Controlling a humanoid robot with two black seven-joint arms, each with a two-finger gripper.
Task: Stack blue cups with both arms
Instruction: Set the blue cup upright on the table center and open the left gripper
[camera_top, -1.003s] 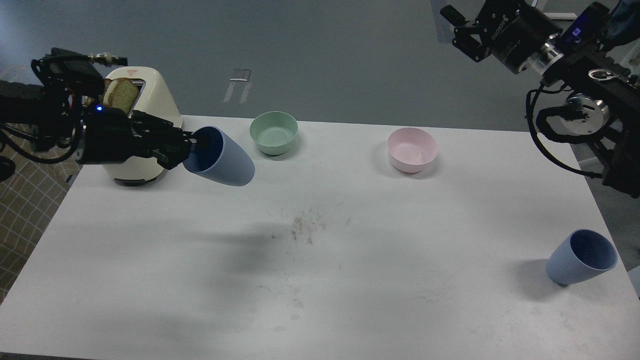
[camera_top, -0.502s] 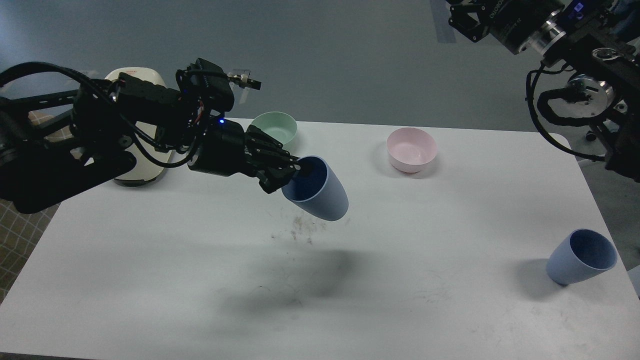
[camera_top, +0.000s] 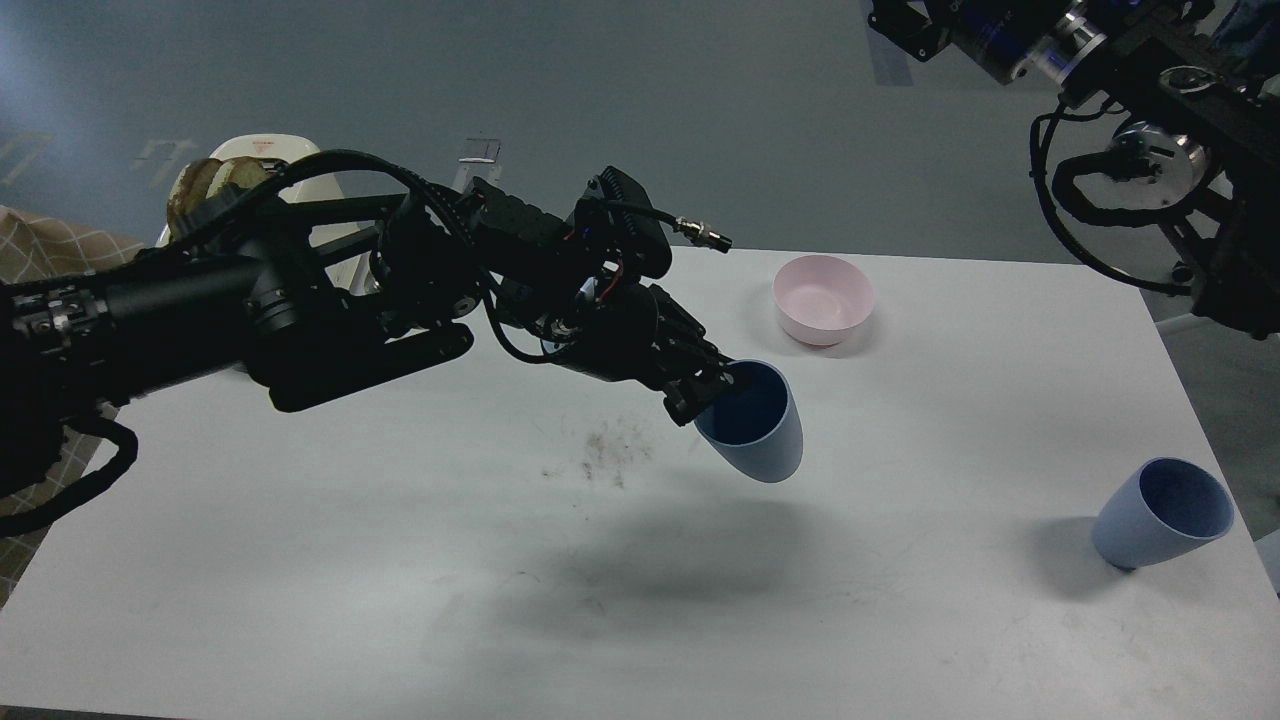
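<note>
My left gripper (camera_top: 715, 388) is shut on the rim of a blue cup (camera_top: 755, 430) and holds it tilted in the air above the middle of the white table (camera_top: 400, 600). The cup's mouth faces up and toward me. The second blue cup (camera_top: 1160, 512) stands on the table near the right front edge, apart from both arms. My right arm (camera_top: 1150, 130) is raised at the top right; its gripper (camera_top: 895, 20) sits at the frame's top edge, dark and partly cut off, so its fingers cannot be told apart.
A pink bowl (camera_top: 822, 298) stands at the back right of the table. A cream toaster (camera_top: 250, 170) with bread in it stands at the back left, largely hidden by my left arm. The mint-green bowl is hidden. A patch of dark crumbs (camera_top: 605, 455) lies mid-table.
My left arm has swung right and forward with the blue cup, from beside the toaster to above the table's middle. My right arm has risen slightly toward the top edge.
</note>
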